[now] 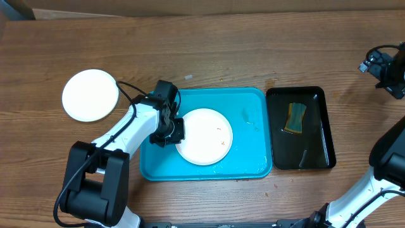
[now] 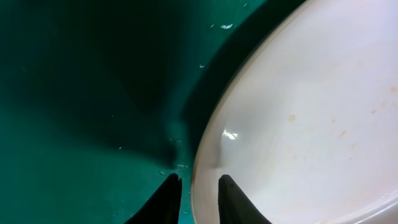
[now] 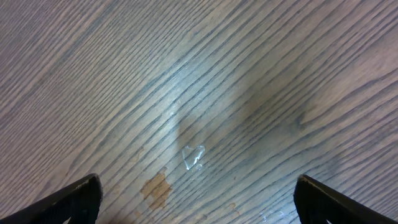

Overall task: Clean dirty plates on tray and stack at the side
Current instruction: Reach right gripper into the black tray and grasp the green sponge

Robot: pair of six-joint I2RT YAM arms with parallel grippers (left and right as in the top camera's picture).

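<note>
1. The tray [image 1: 250, 151] lies near the middle of the wooden table [image 1: 209, 50], its long side running left to right. Small droplets glint on its floor.
2. A smudged plate [image 1: 205, 136] – white and round – sits inside the tray, left of middle. A few small orange-brown spots mark its right half.
3. The left gripper [image 2: 199, 178] is at this plate's left edge. Its jaws are narrow and slightly open across the rim. One finger [image 2: 166, 202] is on the outside, above the tray floor. The other finger [image 2: 236, 205] is over the plate's inner face.
4. In the left wrist view a broad dark shadow lies on the tray floor beside that edge. Pale orange specks show on the plate's face.
5. A clean plate [image 1: 90, 95], also white, rests on the bare table to the upper left of the tray, apart from it. No marks show on it.
6. A black tray [image 1: 316, 136] lies just beside the blue one on the right, with their edges touching. A yellow-green sponge [image 1: 295, 118] lies in its upper half.
7. The right gripper [image 3: 198, 190] hangs over bare wood at the far right of the table, well apart from both trays. Its jaws are spread wide and hold nothing.
8. Below the right gripper – seen in its wrist view – the wood shows a small wet glint and a light brown stain.
</note>
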